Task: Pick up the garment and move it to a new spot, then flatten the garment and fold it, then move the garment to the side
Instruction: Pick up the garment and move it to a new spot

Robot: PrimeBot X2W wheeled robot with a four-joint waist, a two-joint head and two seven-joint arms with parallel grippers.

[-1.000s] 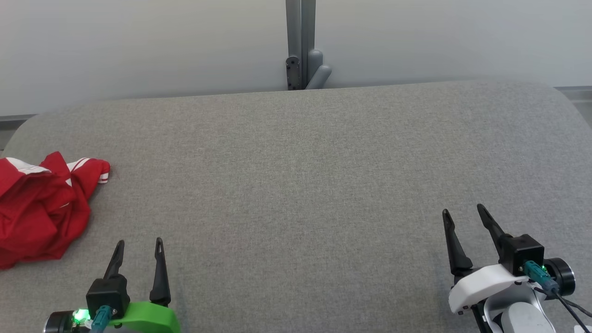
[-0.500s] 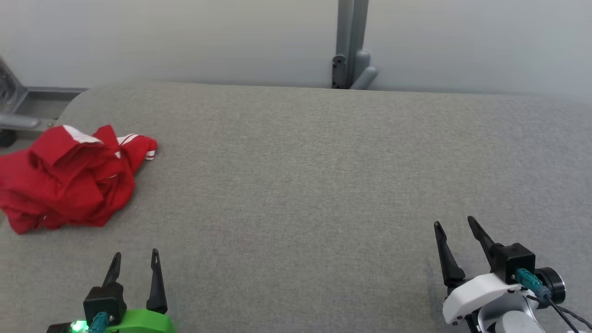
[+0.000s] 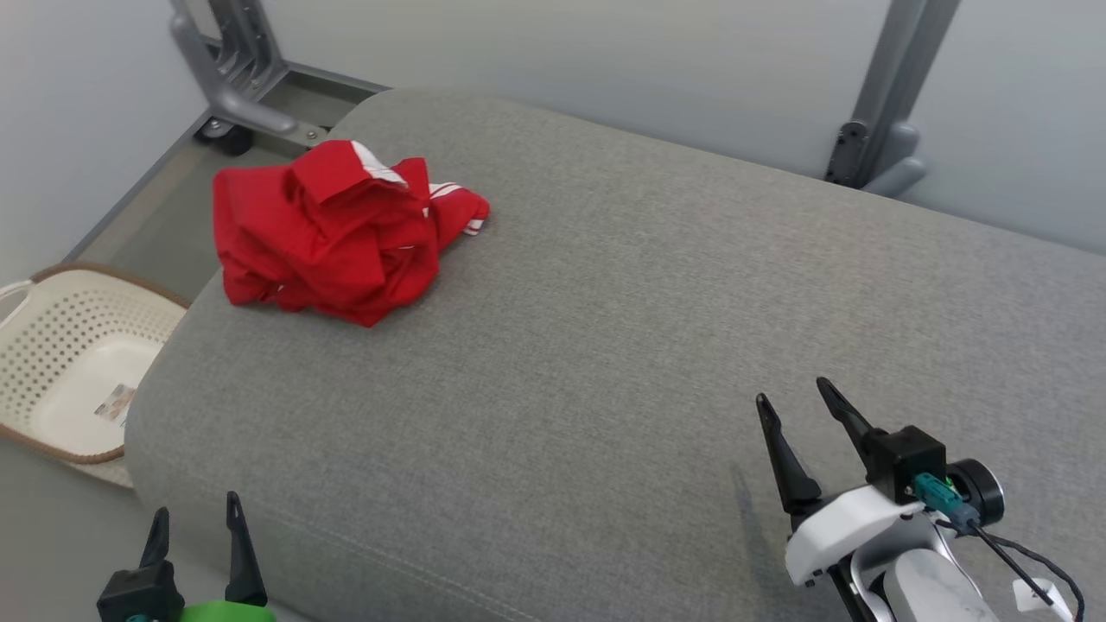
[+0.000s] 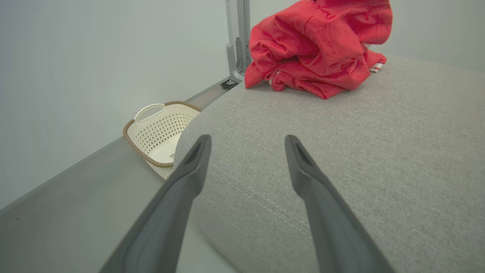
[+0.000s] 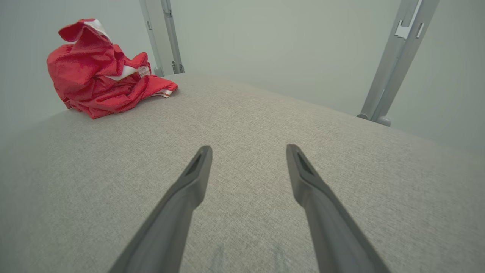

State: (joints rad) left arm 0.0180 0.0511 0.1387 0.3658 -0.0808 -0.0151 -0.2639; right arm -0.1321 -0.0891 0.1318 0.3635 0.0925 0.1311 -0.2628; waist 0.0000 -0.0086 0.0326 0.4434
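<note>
Garment crumpled at 10 o'clock on grey cushion, long axis roughly 9-to-3, striped cuff pointing 3; left gripper, right gripper spread wide, empty.

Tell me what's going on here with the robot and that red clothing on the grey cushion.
A two-armed robot faces a grey padded surface. A crumpled red garment with white trim lies near its far left corner, untouched. The left tool and the right tool are both open and empty, at the near side, well apart from the garment. A cream laundry basket sits on the floor to the left. The pickup has not yet begun.
</note>
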